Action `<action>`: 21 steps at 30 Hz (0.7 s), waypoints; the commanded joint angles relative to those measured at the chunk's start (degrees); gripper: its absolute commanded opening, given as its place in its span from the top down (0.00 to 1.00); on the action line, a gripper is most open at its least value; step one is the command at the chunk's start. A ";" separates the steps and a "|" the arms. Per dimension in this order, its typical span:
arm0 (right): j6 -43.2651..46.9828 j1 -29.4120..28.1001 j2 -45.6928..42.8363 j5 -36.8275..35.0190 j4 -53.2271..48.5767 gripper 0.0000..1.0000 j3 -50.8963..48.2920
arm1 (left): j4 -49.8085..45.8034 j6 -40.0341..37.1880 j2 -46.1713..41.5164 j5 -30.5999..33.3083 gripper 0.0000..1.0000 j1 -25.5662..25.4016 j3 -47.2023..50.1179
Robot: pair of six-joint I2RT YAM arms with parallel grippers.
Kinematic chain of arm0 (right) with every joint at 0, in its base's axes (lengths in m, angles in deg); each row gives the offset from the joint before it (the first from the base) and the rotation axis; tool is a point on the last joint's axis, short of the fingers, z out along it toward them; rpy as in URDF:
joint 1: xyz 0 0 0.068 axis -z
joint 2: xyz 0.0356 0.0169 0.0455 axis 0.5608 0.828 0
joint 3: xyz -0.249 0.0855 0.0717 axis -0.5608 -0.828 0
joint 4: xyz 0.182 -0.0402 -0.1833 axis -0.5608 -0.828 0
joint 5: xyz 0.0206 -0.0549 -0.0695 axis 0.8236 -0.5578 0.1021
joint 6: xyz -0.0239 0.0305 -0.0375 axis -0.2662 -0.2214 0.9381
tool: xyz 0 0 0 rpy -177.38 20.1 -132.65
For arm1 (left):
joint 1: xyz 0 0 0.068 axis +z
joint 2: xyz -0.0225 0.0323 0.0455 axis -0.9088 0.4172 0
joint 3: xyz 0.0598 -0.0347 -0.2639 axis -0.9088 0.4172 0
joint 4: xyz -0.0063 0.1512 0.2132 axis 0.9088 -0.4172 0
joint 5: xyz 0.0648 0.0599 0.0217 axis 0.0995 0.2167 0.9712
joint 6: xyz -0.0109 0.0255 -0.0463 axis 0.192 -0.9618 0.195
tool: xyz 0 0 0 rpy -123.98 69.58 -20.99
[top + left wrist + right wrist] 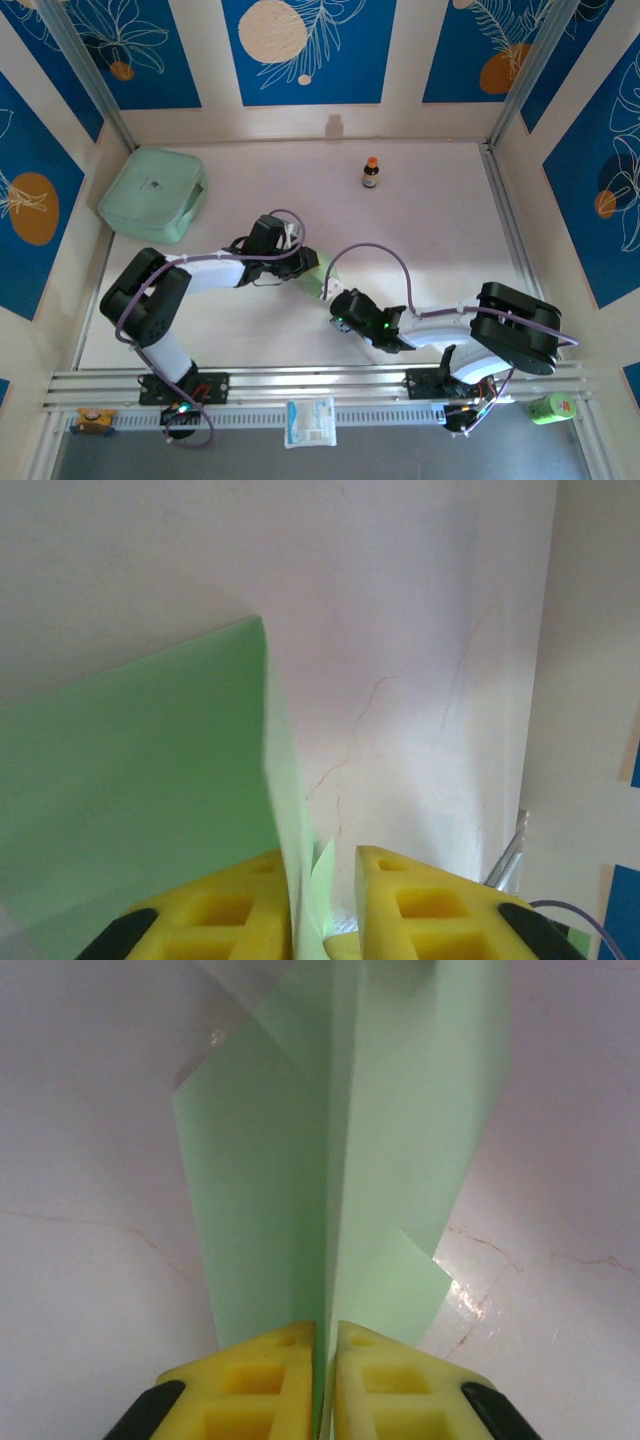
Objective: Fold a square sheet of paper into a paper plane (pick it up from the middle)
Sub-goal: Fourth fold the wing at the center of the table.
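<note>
Nearest me, on the rail (300, 378) along the 6 o'clock edge of the table (300, 345), I see a white packet (310, 421). A green can (550, 407) sits off at 4 o'clock and a small orange-and-blue object (92, 418) at 8 o'clock. From the top camera both arms reach in toward the middle of the table.

The right gripper (325, 1385) comes in from 4 o'clock. Through its wrist camera I read its yellow pads (250, 1380) as pressed all but together, with the sheet of paper (400, 1110) clamped between them. The pale green sheet runs away from the pads toward 12 o'clock, creased down its length, and the crease sits right in the slit between the pads. A small flap turns out at 3 o'clock.

The paper is at about the centre of the table, between the two grippers. The left gripper (328, 905) meets it from 10 o'clock. In its wrist view the jaws stand slightly apart and the paper's edge stands in the gap against the 9 o'clock pad. A sliver of pale table shows before the other pad, so I call it barely open, not pinching. A broad panel of the sheet spreads toward 9 o'clock there.

Farther back, a small brown bottle (371, 172) with an orange cap stands at 12 o'clock, and a mint-green rounded box (152, 195) lies at 10 o'clock
</note>
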 commanded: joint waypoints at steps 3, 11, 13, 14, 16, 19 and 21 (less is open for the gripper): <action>-1.93 0.57 0.12 1.17 0.90 0.90 0.86 | -2.19 -0.92 -0.24 1.06 0.73 -0.24 -1.65; -3.44 1.42 -0.23 1.93 0.37 0.82 0.47 | -6.36 -1.57 -0.71 2.63 0.94 -0.18 -2.77; -3.53 1.50 -0.22 1.88 0.21 0.81 0.40 | -6.86 -1.58 -0.95 2.87 0.96 -0.24 -2.88; -3.53 1.61 -0.18 1.79 0.07 0.80 0.46 | -6.96 -1.51 -0.99 2.89 0.96 -0.24 -2.87; -3.62 1.62 -0.26 1.53 -0.09 0.80 0.47 | -7.17 -1.42 -0.99 3.06 0.97 -0.24 -2.89; -3.51 1.68 -0.25 1.35 -0.24 0.80 0.48 | -7.06 -1.31 -0.87 2.85 0.97 -0.19 -2.89; -3.30 1.69 -0.18 1.53 -0.24 0.80 0.52 | -7.14 -1.30 -0.89 2.77 0.97 -0.22 -2.89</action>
